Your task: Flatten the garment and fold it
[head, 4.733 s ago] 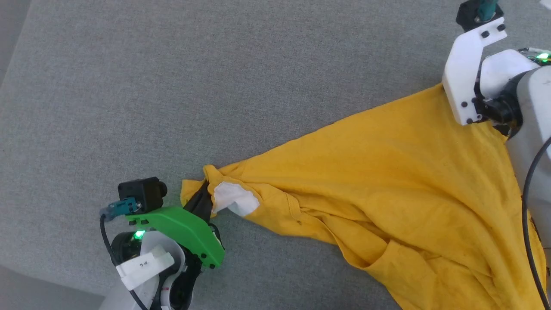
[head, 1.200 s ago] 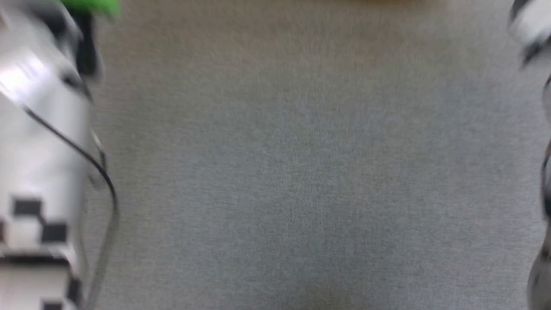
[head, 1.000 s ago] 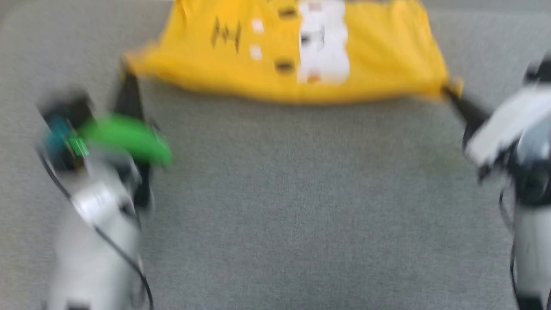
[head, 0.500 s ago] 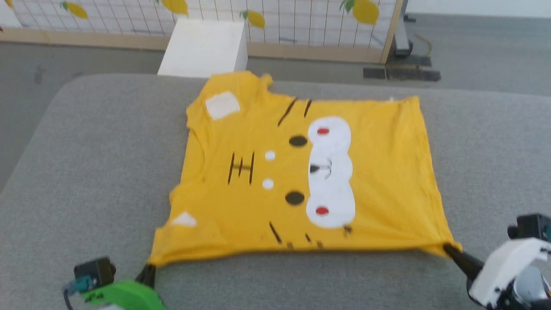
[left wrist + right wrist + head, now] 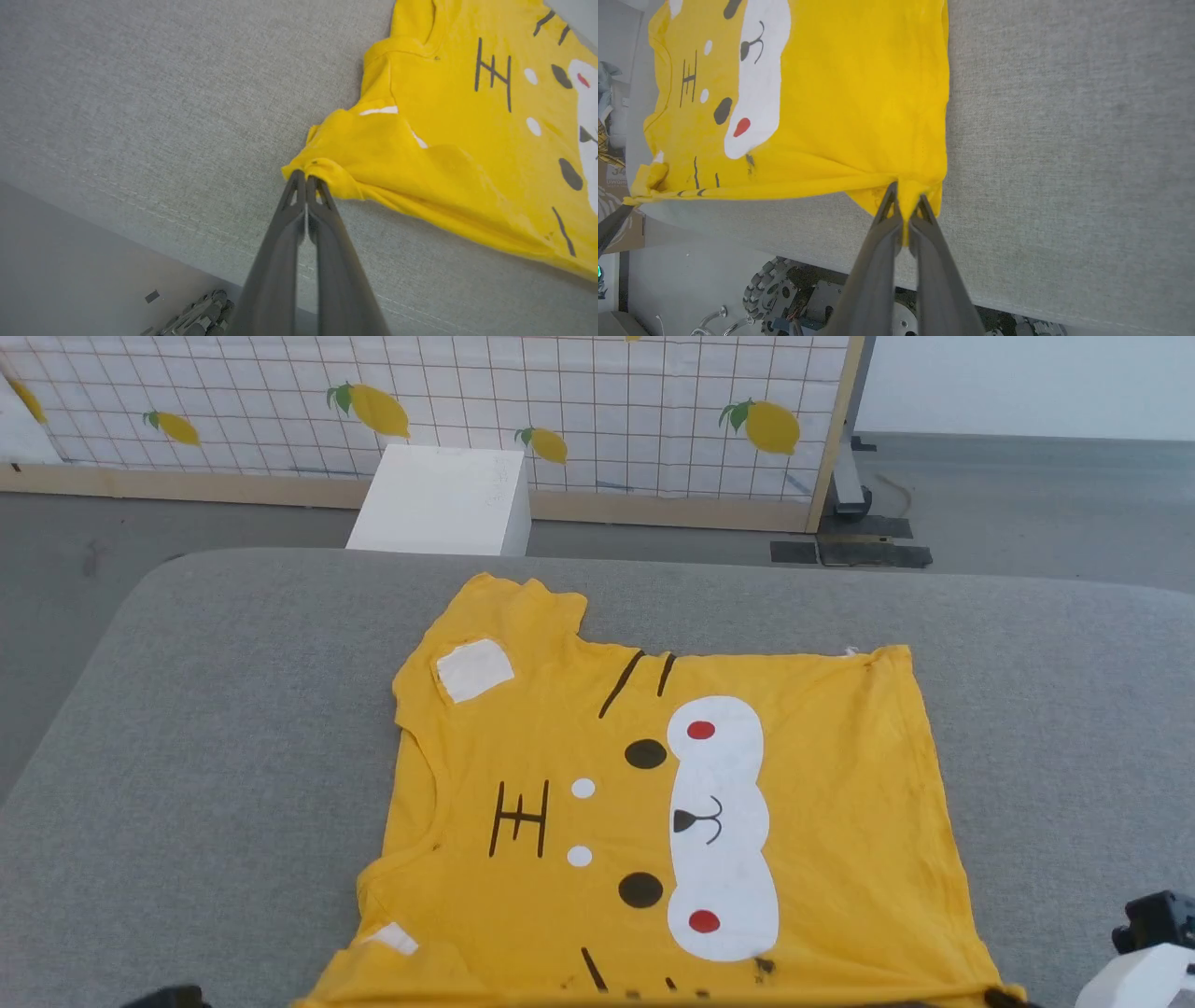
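Left tool [image 5: 307,177], right tool [image 5: 906,196] pinch garment [image 5: 840,803] — white box [image 5: 439,499] apparently beyond.

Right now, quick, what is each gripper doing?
Left gripper: shut on a corner of the garment.
Right gripper: shut on another corner of the garment.

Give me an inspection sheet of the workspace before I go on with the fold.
Surface: grey fabric table, smooth.
Job's things: mustard T-shirt, print up, spread nearly flat; near sleeve bunched.
Clutter: nothing seen.
Grippers: left gripper shut on the near sleeve; right gripper shut on the near hem corner.
Cables: nothing seen.
Surroundings: lemon-print grid screen and white box on the floor beyond.
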Robot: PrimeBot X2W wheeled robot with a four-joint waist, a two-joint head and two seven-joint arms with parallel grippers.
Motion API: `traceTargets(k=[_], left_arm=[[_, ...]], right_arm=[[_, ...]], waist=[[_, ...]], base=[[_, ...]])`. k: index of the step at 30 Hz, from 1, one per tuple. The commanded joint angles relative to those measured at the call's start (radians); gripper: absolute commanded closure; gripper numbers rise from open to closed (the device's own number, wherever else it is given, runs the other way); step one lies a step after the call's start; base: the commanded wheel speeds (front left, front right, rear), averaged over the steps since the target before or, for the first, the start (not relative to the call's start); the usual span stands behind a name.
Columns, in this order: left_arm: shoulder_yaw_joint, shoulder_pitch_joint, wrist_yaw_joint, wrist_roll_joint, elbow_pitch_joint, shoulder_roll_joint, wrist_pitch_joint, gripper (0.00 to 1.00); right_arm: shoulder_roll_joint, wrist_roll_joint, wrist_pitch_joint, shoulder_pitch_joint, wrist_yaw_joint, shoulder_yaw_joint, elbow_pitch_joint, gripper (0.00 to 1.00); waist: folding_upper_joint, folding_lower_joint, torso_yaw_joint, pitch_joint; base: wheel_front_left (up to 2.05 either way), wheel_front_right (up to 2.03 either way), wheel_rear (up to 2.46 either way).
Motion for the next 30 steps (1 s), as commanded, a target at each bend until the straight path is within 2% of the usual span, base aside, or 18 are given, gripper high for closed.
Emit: traceTargets(k=[1,6,10,19,30], left_arm=[[0.017,-0.003,0.006,0.007,-0.026,0.013,-0.019,1.00],[0.025,-0.092,-0.007,0.027,-0.063,0.039,-0.026,1.00],[0.017,-0.218,-0.037,0.039,-0.046,0.046,-0.032,1.00],[-0.022,-0.488,-0.119,0.060,0.104,0.014,-0.083,1.00],[-0.068,-0.668,-0.194,0.071,0.295,-0.033,-0.134,1.00]], right_arm=[[0.002,-0.017,-0.007,-0.013,0.003,-0.013,-0.020,1.00],[0.010,-0.039,-0.018,-0.080,0.003,-0.014,-0.047,1.00],[-0.002,-0.066,-0.019,-0.160,0.003,-0.002,-0.048,1.00],[-0.027,-0.126,0.000,-0.364,0.003,0.025,0.012,1.00],[-0.038,-0.197,0.083,-0.447,0.003,0.030,0.058,1.00]], waist=[[-0.0001,0.0001,-0.001,0.001],[-0.0001,0.0001,-0.001,0.025],[-0.0001,0.0001,-0.001,0.085],[-0.0001,0.0001,-0.002,0.257],[-0.0001,0.0001,0.030,0.381]], base=[[0.00,0.00,0.00],[0.00,0.00,0.00],[0.00,0.00,0.00],[0.00,0.00,0.00],[0.00,0.00,0.00]])
